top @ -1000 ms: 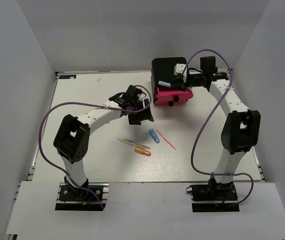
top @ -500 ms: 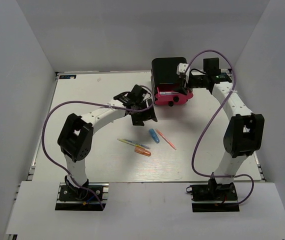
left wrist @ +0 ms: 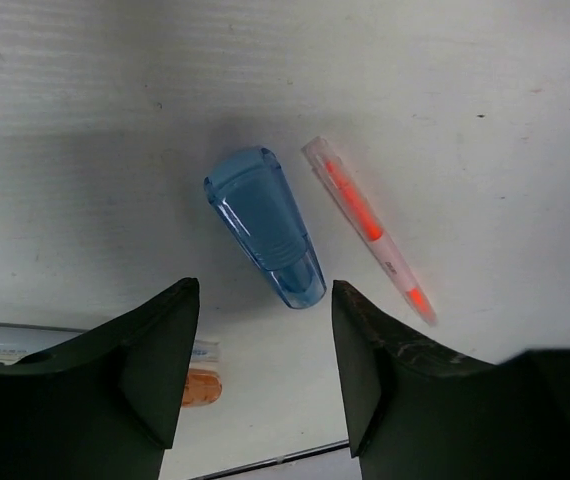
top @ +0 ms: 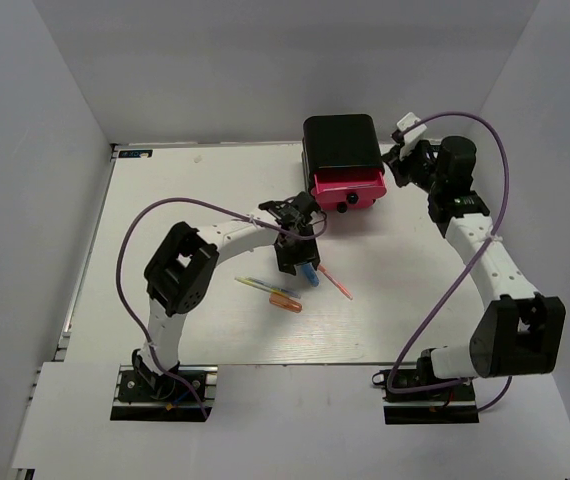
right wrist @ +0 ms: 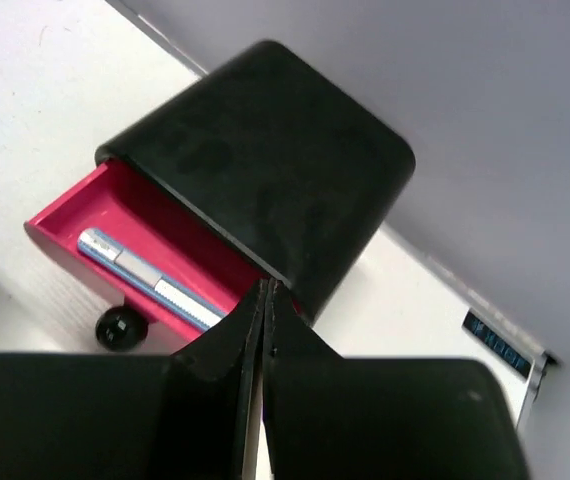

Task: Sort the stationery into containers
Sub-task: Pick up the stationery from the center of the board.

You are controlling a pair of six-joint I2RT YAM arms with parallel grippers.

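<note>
The glossy black cabinet (top: 340,143) stands at the back, and its top pink drawer (top: 348,186) is pulled open, black knob (top: 345,209) to the front. In the right wrist view the open drawer (right wrist: 75,215) holds a silver-blue pen (right wrist: 150,277). My right gripper (top: 399,157) is shut and empty, up off the table to the right of the cabinet (right wrist: 265,150); its tips (right wrist: 266,291) are pressed together. My left gripper (top: 299,260) is open just above a blue cap (left wrist: 265,225), with the jaws (left wrist: 265,300) on either side of its near end.
A pink-orange pen (left wrist: 370,228) lies right of the cap. An orange marker (top: 285,301), a yellow pen and a blue pen (top: 260,287) lie to the front left. Grey walls enclose the table (top: 165,210).
My left gripper moved right and toward the front, and is now over the blue cap. My right gripper pulled back from the open drawer to the right.
</note>
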